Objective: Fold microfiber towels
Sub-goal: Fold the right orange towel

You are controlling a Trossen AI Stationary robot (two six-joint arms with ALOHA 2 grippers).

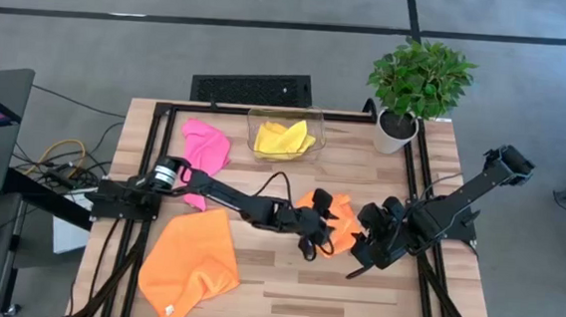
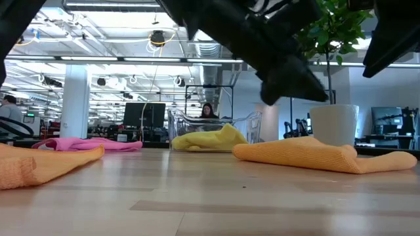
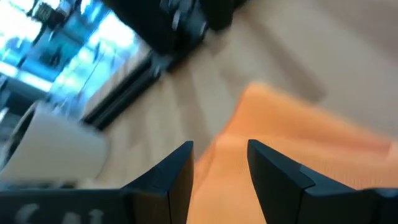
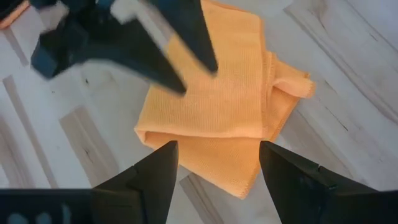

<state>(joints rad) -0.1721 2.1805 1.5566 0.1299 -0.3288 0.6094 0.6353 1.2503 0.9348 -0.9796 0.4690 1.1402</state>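
Observation:
A folded orange towel (image 1: 334,212) lies flat on the table right of centre; it also shows in the low view (image 2: 308,156) and the right wrist view (image 4: 217,93). My left gripper (image 1: 318,231) is open just above it, clear of the cloth (image 3: 298,137). My right gripper (image 1: 361,256) is open and empty, above the towel's right part. A second orange towel (image 1: 191,262) lies loosely folded at the near left. A pink towel (image 1: 207,148) lies crumpled at the far left. A yellow towel (image 1: 284,137) lies in the clear bin (image 1: 316,116).
A potted plant in a white pot (image 1: 397,127) stands at the far right corner, beside the bin. Bare wood shows along the near edge (image 1: 333,302) between the two orange towels. The black table frame (image 1: 426,189) runs along the right side.

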